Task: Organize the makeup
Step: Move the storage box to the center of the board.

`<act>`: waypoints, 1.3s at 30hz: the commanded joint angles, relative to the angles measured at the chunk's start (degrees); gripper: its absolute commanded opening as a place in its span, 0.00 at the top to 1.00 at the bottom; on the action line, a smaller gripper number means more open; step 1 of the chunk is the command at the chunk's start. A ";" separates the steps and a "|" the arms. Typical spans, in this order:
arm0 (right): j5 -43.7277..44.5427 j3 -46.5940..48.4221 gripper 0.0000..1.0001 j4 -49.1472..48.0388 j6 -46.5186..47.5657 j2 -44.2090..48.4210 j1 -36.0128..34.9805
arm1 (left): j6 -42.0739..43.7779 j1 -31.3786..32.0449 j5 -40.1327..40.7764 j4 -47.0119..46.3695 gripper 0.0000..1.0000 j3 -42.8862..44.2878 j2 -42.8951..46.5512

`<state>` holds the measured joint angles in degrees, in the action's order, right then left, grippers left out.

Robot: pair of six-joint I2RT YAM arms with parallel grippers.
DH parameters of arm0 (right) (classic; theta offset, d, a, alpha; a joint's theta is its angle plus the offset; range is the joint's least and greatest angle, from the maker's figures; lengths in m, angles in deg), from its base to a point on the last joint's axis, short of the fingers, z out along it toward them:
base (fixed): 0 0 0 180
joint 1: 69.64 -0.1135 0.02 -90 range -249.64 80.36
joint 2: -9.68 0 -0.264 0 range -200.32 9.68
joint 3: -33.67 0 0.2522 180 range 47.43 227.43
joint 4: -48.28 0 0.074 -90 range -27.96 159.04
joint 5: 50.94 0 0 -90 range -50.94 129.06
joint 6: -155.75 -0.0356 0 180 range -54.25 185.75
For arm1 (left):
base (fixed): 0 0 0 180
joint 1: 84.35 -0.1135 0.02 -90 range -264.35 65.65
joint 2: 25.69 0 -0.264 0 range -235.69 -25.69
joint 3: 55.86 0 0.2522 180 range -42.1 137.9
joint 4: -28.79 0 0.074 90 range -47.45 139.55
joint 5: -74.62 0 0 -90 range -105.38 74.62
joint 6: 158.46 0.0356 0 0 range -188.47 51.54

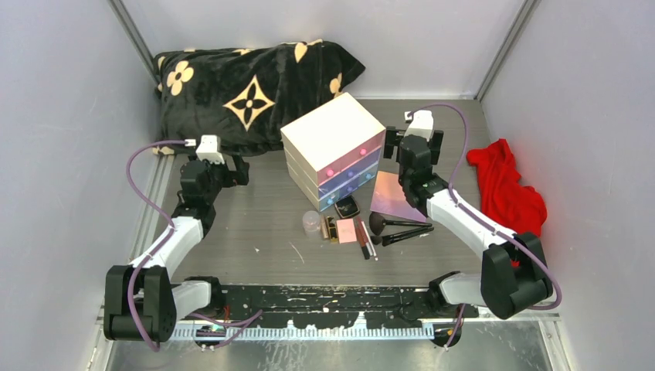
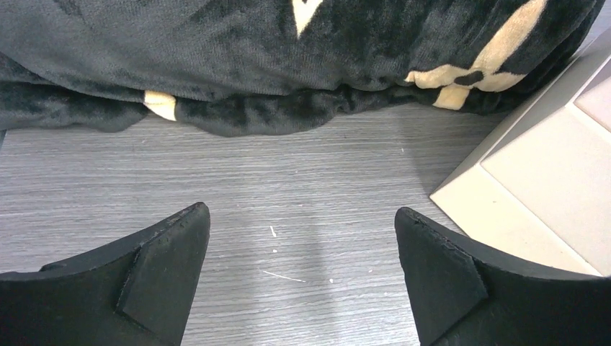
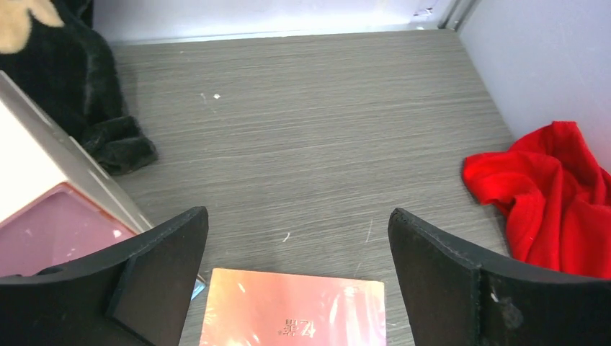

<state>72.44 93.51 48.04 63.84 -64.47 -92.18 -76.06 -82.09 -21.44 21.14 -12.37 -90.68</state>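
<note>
Makeup [image 1: 357, 224] lies in a loose cluster on the grey desk [image 1: 255, 224], just near of the white chest [image 1: 334, 147] with its pink, purple and blue drawers. From my seat I can pick out the flat iridescent pink palette [image 1: 395, 197] on the right of the group, near the chest's right corner. Two black-handled brushes [image 1: 400, 229] lie just near of it, handles pointing right. Further left are a black compact [image 1: 347, 206], a pink compact [image 1: 346, 230], a small clear jar [image 1: 312, 222] and some slim tubes [image 1: 366, 241].

My left gripper [image 2: 301, 211] is spread wide and holds nothing. It hovers over bare desk well left of the chest, facing the black blanket with cream flower prints [image 1: 247, 89] that is heaped at the far left. The chest's pale corner shows at the right edge of that wrist view.

My right gripper [image 3: 297, 213] is also spread wide and empty. It sits above the far edge of the palette, with the chest's pink drawer to its left. The red cloth [image 1: 506, 189] lies crumpled to its right, against the right wall.
</note>
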 commanded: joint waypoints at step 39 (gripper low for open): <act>-43.34 17.03 0.99 -5.89 -9.65 -31.83 15.18 | -1.08 0.64 -0.05 0.54 0.00 0.85 2.26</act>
<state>39.57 107.24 44.06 57.48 -95.40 -76.80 -77.07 -81.72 -21.59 23.26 -12.37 -90.18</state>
